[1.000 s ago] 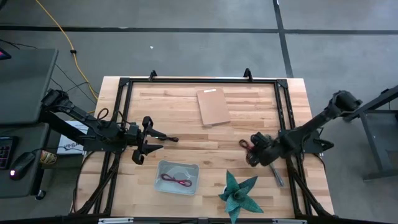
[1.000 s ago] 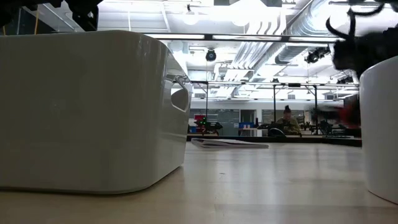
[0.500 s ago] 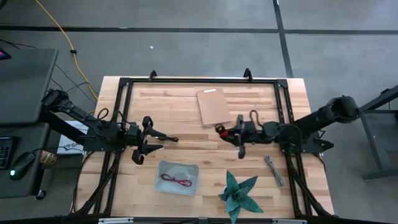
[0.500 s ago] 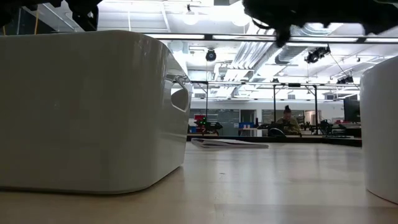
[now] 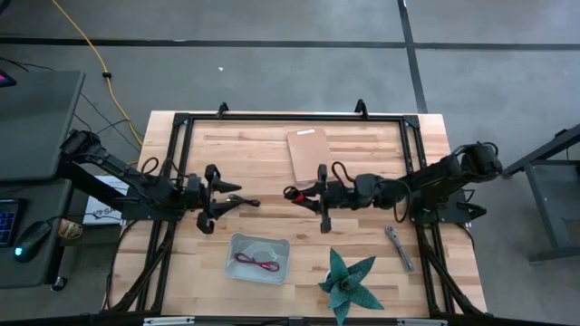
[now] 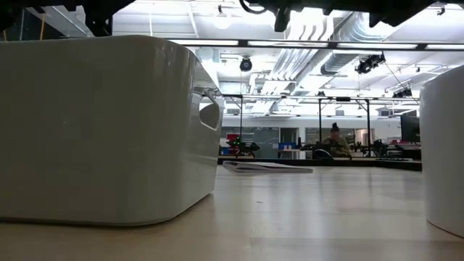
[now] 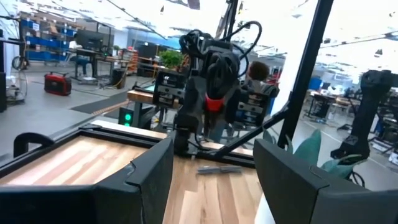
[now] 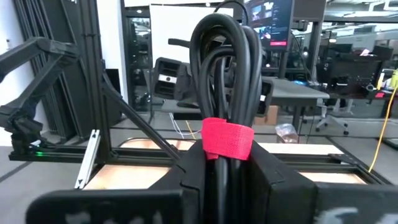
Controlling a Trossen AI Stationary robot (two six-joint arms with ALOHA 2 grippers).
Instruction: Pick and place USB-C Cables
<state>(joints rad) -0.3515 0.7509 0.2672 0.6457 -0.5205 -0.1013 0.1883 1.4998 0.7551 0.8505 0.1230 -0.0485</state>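
Note:
My right gripper (image 5: 299, 193) hangs over the table's middle, shut on the black-and-red cable (image 5: 292, 192), a coiled black bundle with a red strap (image 8: 227, 138). My left gripper (image 5: 224, 200) waits open over the table's left part, facing the right one; the left wrist view shows that bundle (image 7: 210, 68) ahead of its fingers. A red cable (image 5: 257, 263) lies in the grey tray (image 5: 234, 246) near the front edge. The grey cable (image 5: 399, 246) lies flat on the table's right part. A plain black cable lies on the table just ahead of my left gripper. My right gripper pinches the coiled bundle between its two fingers (image 8: 283, 180), just below the red strap (image 8: 227, 149). The fingers run level, pointing toward the table's left. The bundle is lifted clear of the table, and its black loops (image 8: 225, 56) stand out beyond the fingertips.
The brown board (image 5: 311, 154) lies flat toward the far edge. The teal potted plant (image 5: 349, 279) sits at the near edge, right of the tray. The plain black cable (image 5: 246, 201) shows just ahead of my left gripper. A black frame (image 5: 290, 118) rims the table.
My right gripper has travelled from the table's right part toward its left, past the middle, staying shut on the black-and-red cable and carrying it clear of the table. The grey cable, partly hidden beside the arm before, now lies in plain view.

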